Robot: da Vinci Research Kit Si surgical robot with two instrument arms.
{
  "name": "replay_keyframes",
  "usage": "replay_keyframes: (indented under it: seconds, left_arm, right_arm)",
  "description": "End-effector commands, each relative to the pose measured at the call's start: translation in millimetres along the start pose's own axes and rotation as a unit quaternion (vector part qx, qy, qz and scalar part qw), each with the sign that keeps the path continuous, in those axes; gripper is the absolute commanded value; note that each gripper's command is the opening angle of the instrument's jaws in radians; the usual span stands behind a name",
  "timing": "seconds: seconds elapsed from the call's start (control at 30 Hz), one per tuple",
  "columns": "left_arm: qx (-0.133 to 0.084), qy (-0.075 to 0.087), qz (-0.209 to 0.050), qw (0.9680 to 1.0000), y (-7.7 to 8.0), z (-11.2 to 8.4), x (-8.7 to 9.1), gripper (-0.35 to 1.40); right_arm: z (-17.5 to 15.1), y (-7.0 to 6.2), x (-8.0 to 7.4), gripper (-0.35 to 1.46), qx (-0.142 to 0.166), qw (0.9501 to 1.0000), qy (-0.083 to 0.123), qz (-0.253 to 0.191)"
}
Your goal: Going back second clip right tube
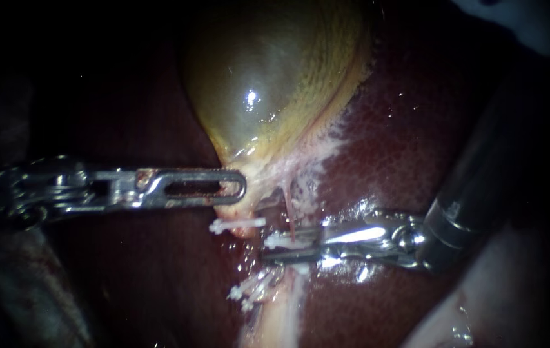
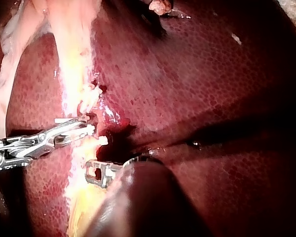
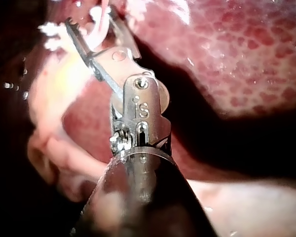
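Note:
The yellow-green gallbladder (image 1: 268,84) lies on the dark red liver (image 1: 403,148). My left instrument (image 1: 241,188) comes in level from the left, its slotted jaws shut on the gallbladder's narrow neck. From the right, my right instrument (image 1: 269,250) reaches in with its jaws open around the thin pink right tube (image 1: 289,219). A white clip (image 1: 279,240) sits on that tube at the jaw tips. The right wrist view shows the tube (image 3: 102,22) running through the gap of the right instrument (image 3: 91,22). In the left wrist view, my left instrument (image 2: 92,173) rests on yellow tissue beside my right instrument (image 2: 89,123).
Another white clip (image 1: 236,225) sits just below the left instrument's jaw tip, and more white clips (image 1: 249,291) cluster lower on the pale stalk (image 1: 281,316). Frayed white tissue (image 1: 316,161) edges the gallbladder. Liver surrounds everything; the right instrument's dark shaft (image 1: 481,187) crosses the right side.

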State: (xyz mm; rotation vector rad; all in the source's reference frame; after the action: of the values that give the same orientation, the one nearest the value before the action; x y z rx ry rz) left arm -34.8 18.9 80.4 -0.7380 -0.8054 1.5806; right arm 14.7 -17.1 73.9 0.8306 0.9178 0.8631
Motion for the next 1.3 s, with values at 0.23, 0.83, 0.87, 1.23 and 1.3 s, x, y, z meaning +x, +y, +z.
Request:
replay_keyframes:
  seconds: [0.23,0.83,0.87,1.23,1.3]
  left_arm:
    - [0.000,0.000,0.000,1.0000,0.0,-0.1,0.0,-0.35]
    - [0.000,0.000,0.000,1.0000,0.1,-0.1,0.0,-0.35]
    - [0.000,0.000,0.000,1.0000,0.1,-0.1,0.0,-0.35]
    - [0.000,0.000,0.000,1.0000,0.1,-0.1,0.0,-0.35]
    - [0.000,0.000,0.000,1.0000,0.1,-0.1,0.0,-0.35]
  right_arm:
    - [-0.7,0.1,0.7,0.39,0.001,0.9991,-0.002,-0.042]
    - [-0.8,-0.1,0.9,0.39,0.001,0.9983,-0.003,-0.059]
    - [-0.7,-0.2,0.9,0.39,0.001,0.9982,-0.003,-0.059]
    - [-0.3,-0.5,0.9,0.33,0.001,0.9983,-0.002,-0.059]
    - [-0.3,-0.5,0.9,0.33,0.001,0.9983,-0.002,-0.059]
